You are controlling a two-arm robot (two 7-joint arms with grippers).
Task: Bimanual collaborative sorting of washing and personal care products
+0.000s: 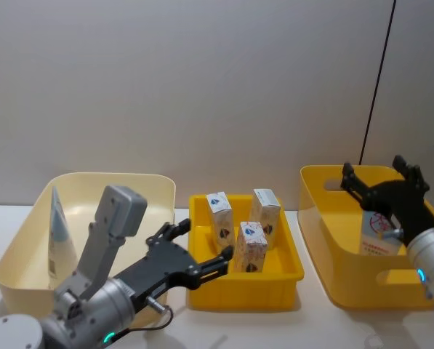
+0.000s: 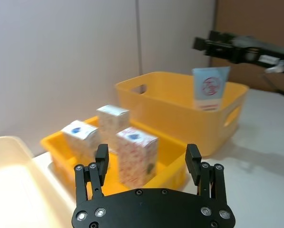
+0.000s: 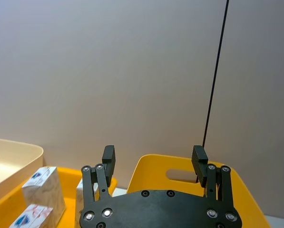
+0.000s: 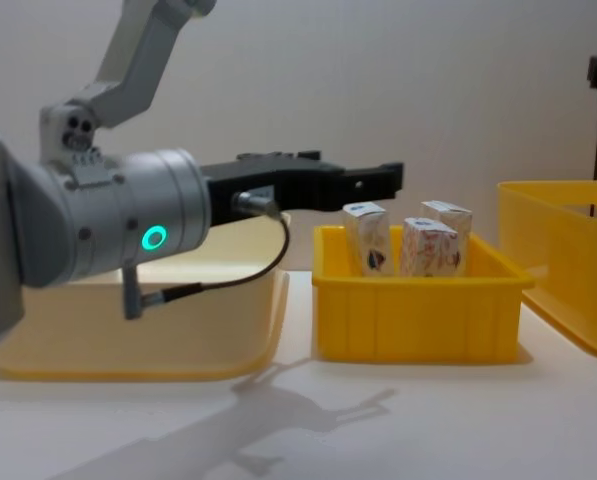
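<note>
Three small white cartons point(image 1: 244, 225) printed red and blue stand upright in the small yellow tray point(image 1: 246, 289) at the centre. My left gripper point(image 1: 204, 240) hovers open just left of the tray, level with the cartons' tops point(image 4: 428, 245), holding nothing; in the left wrist view the nearest carton point(image 2: 134, 154) sits ahead of its open fingers point(image 2: 102, 157). One light-blue tube point(image 1: 57, 229) leans inside the cream bin point(image 1: 151, 182). Another tube point(image 1: 380, 233) with a red round logo stands in the large yellow bin point(image 1: 326, 240). My right gripper point(image 1: 374, 166) hangs open and empty above that bin.
The cream bin point(image 4: 128, 330) sits at the left, the tray point(image 4: 418, 300) in the middle and the large yellow bin point(image 4: 568, 270) at the right, on a white table point(image 4: 308, 430). A grey wall point(image 1: 202, 87) stands close behind. Bare table lies in front of the bins.
</note>
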